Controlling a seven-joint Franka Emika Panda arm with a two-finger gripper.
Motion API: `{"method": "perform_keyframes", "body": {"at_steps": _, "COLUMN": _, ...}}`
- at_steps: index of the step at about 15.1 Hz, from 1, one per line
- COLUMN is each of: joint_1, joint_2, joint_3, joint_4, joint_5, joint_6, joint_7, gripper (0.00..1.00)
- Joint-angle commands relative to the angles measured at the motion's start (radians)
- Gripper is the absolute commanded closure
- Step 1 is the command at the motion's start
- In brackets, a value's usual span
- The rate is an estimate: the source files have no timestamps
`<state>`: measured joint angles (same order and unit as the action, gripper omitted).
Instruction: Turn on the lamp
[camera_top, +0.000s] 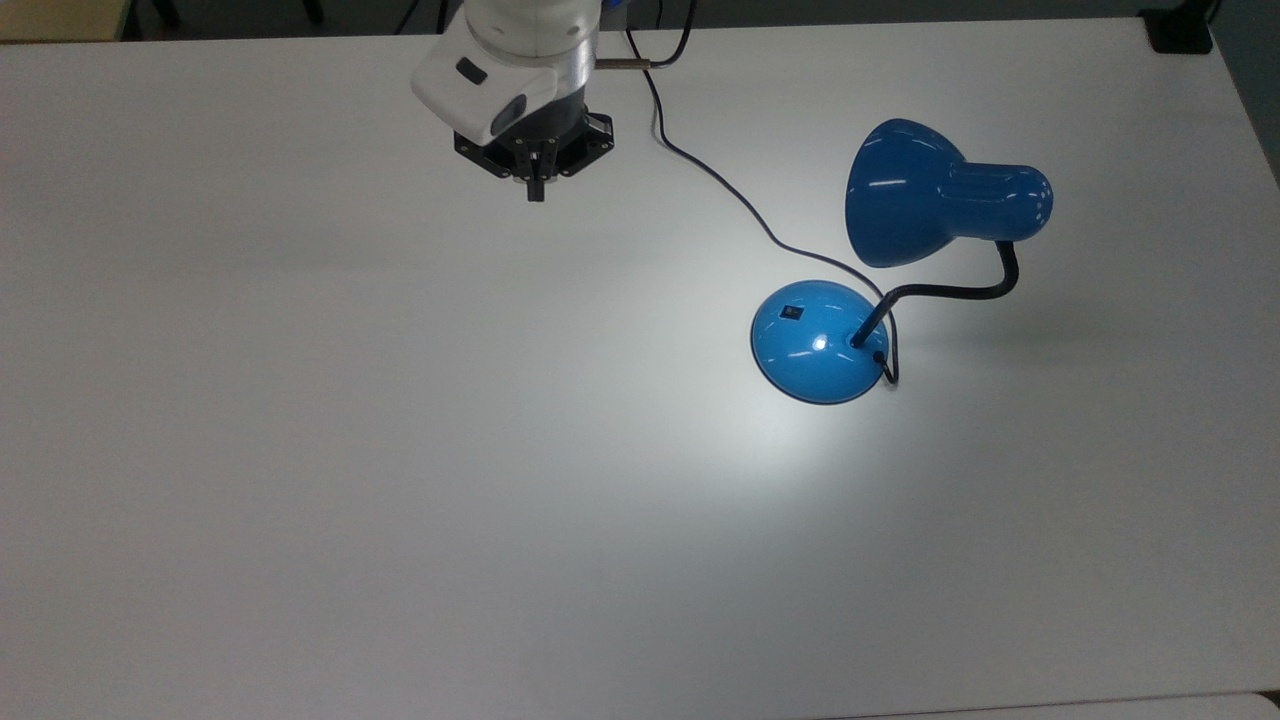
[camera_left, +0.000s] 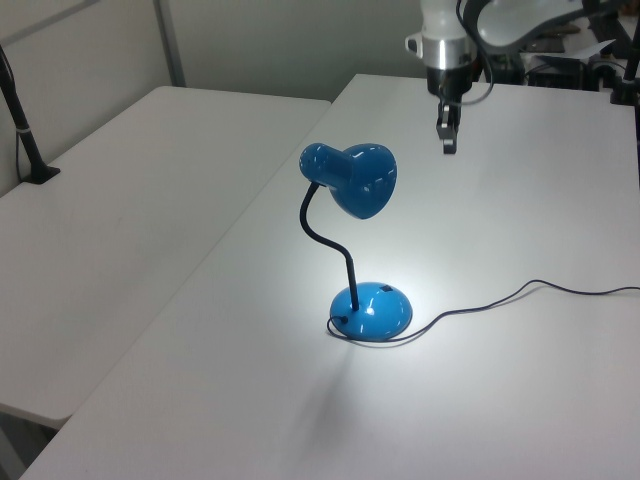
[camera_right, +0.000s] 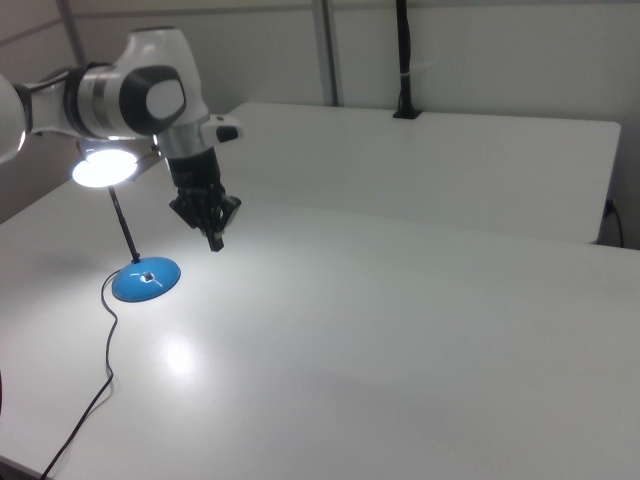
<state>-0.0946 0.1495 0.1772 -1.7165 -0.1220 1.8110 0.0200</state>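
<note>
The blue lamp (camera_top: 935, 195) stands on the white table (camera_top: 300, 450), lit, with a bright pool of light around its domed base (camera_top: 818, 342). A small black switch (camera_top: 791, 312) sits on the base. In the right view the shade's bulb (camera_right: 103, 168) glows above the base (camera_right: 146, 280). My gripper (camera_top: 535, 190) hangs shut with nothing in it, far off toward the top view's upper left of the lamp, well above the table. In the left view the gripper (camera_left: 449, 143) is behind the lamp (camera_left: 352, 180), and in the right view the gripper (camera_right: 215, 240) is to the right of the base.
A black cord (camera_top: 720, 190) runs from the base across the table toward the top view's far edge. A second white table (camera_left: 130, 190) adjoins at the left view's left, with a black clamp post (camera_left: 25, 130). The same post (camera_right: 403, 60) stands at the right view's back.
</note>
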Motion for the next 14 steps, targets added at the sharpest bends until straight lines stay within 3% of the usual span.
{"method": "perform_keyframes", "body": {"at_steps": 1, "joint_1": -0.028, "joint_2": -0.043, "joint_3": 0.002, "joint_4": 0.069, "joint_5": -0.022, "joint_6": -0.099, "joint_7": 0.081, "gripper": 0.99}}
{"method": "perform_keyframes", "body": {"at_steps": 3, "joint_1": -0.036, "joint_2": -0.096, "joint_3": 0.001, "joint_4": 0.075, "joint_5": -0.018, "joint_6": -0.145, "joint_7": 0.081, "gripper": 0.68}}
{"method": "perform_keyframes", "body": {"at_steps": 6, "joint_1": -0.03, "joint_2": -0.137, "joint_3": -0.011, "joint_4": 0.072, "joint_5": -0.01, "joint_6": -0.185, "joint_7": 0.08, "gripper": 0.47}}
{"method": "perform_keyframes", "body": {"at_steps": 7, "joint_1": -0.017, "joint_2": -0.14, "joint_3": -0.031, "joint_4": 0.074, "joint_5": -0.01, "joint_6": -0.186, "joint_7": 0.075, "gripper": 0.34}}
{"method": "perform_keyframes", "body": {"at_steps": 9, "joint_1": 0.033, "joint_2": -0.148, "joint_3": -0.07, "joint_4": 0.074, "joint_5": -0.01, "joint_6": -0.186, "joint_7": 0.072, "gripper": 0.24}}
{"method": "perform_keyframes", "body": {"at_steps": 11, "joint_1": 0.102, "joint_2": -0.151, "joint_3": -0.12, "joint_4": 0.069, "joint_5": -0.01, "joint_6": -0.199, "joint_7": 0.081, "gripper": 0.0}}
{"method": "perform_keyframes", "body": {"at_steps": 14, "joint_1": 0.118, "joint_2": -0.156, "joint_3": -0.137, "joint_4": 0.066, "joint_5": -0.01, "joint_6": -0.209, "joint_7": 0.08, "gripper": 0.0}}
